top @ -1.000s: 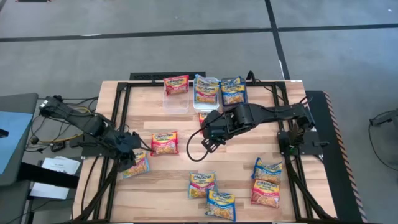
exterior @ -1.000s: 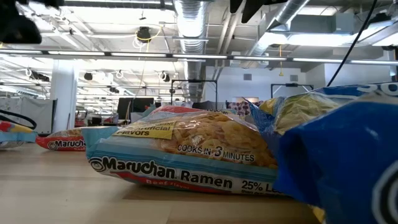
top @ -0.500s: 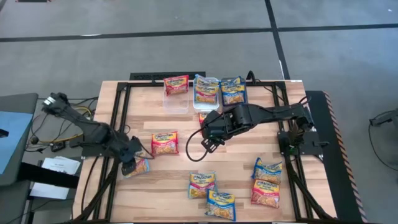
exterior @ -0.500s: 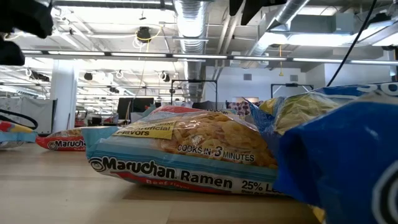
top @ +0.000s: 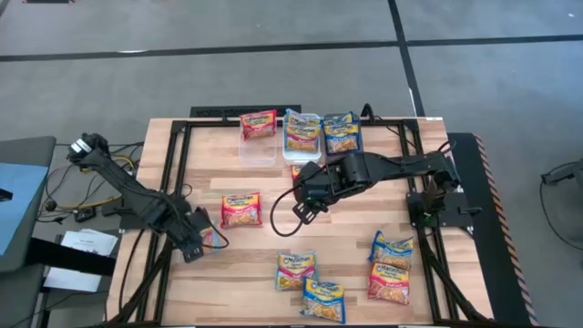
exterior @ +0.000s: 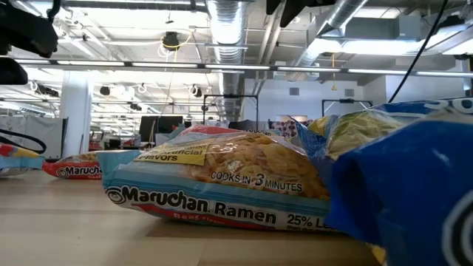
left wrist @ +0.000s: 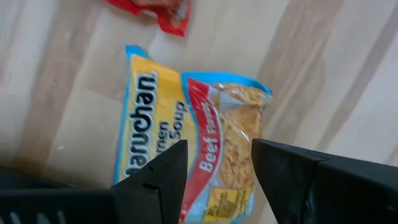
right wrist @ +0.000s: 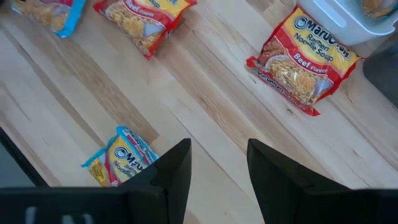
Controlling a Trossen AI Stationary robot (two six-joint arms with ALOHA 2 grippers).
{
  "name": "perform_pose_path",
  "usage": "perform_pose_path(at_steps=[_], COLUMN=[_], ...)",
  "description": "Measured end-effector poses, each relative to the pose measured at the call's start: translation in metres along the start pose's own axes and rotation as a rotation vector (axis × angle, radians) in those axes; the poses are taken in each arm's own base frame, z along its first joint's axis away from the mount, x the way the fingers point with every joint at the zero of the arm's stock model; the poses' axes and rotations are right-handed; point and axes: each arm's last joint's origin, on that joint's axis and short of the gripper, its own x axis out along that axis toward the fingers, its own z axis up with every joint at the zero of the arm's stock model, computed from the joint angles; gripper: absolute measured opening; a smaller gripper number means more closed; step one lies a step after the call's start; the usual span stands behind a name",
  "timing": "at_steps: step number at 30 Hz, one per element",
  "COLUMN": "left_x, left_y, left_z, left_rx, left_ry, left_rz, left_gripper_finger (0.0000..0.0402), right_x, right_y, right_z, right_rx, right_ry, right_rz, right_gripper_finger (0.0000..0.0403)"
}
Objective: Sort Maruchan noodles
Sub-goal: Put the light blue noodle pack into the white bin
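Your left hand (top: 193, 242) is low over the counter (top: 273, 187), near its left front part, directly above a blue-edged Beef packet (left wrist: 193, 134). The fingers stand apart, a moderate gap, and hold nothing; in the left wrist view the packet's lower part shows between them.

What can go wrong here: the packet is flat and slippery plastic. If you close while the fingers are too high, I think they will only pinch the air or slide on the film. If you come down too hard, the tips may push the packet along the wood and crush the noodles. A red packet corner (left wrist: 168, 14) lies near its far end, so a wide sweep could disturb that one also.

The packet is nearly square, but its printed name runs along the longer side, and this axis goes away from the wrist camera, roughly in line with the finger gap. So the fingers would close across the shorter width.

Your right hand (top: 302, 206) hangs over the middle of the counter, fingers apart and empty, with a red Beef packet (right wrist: 303, 58) ahead of it.
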Motion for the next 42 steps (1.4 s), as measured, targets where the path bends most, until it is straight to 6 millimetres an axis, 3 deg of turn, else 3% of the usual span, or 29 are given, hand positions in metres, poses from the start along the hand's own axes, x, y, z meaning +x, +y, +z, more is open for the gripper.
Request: perform_pose_path(at_steps=[14, 22, 42], left_x=[0.001, 0.004, 0.053], left_y=[0.009, 0.001, -0.014], left_z=[0.009, 0.017, 0.011], left_rx=[0.003, -0.023, 0.075], left_ry=[0.023, 0.017, 0.192], left_rz=[0.041, -0.068, 0.174], left_gripper_finger=[0.0165, 0.0165, 0.0165], right_x=[0.0, 0.0, -0.001], right_y=[0.001, 0.001, 0.001], right_z=[0.001, 0.001, 0.0], right_rx=[0.003, 0.002, 0.001], right_ry=[-0.008, -0.009, -0.009], right_rz=[0.011, 0.012, 0.012], right_gripper_finger=[0.018, 0.018, 0.018])
